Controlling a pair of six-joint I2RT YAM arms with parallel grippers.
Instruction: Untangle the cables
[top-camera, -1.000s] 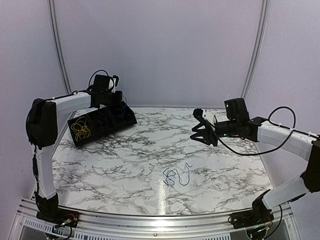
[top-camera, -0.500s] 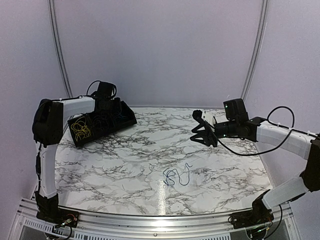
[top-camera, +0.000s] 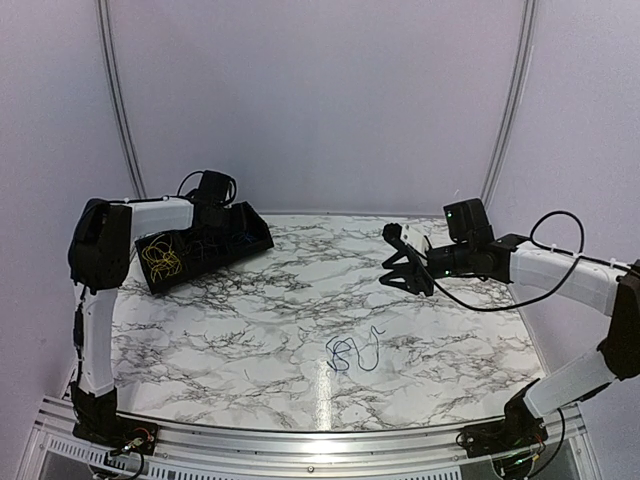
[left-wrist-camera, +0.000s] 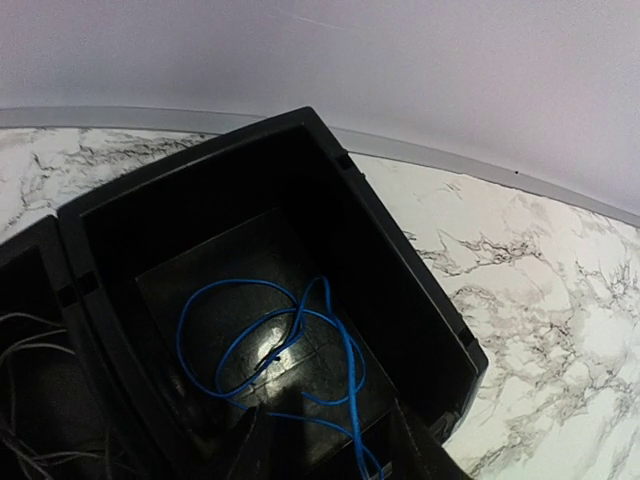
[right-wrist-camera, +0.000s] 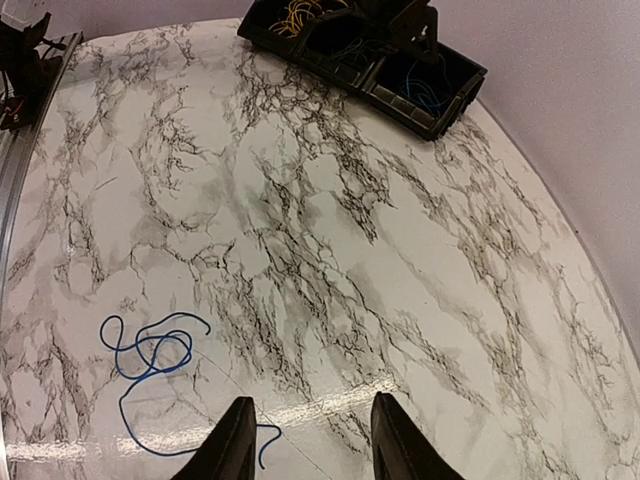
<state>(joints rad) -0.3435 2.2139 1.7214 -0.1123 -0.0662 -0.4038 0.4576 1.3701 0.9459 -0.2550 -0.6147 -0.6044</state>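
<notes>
The left claw (left-wrist-camera: 330, 440), its fingers spread apart, is low inside the black tray (left-wrist-camera: 400, 270), over a blue cable (left-wrist-camera: 290, 340) coiled in its end compartment. The right claw (right-wrist-camera: 310, 430), fingers also apart, hangs above the marble surface (right-wrist-camera: 330, 230), where another blue cable (right-wrist-camera: 150, 355) lies loose, far from the tray.

Even, bright light; glare streak on the marble table (top-camera: 322, 400); tray (left-wrist-camera: 400, 290) interior perhaps underexposed

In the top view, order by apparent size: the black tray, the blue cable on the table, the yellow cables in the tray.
1. black tray
2. blue cable and yellow cables look alike; not ranked.
</notes>
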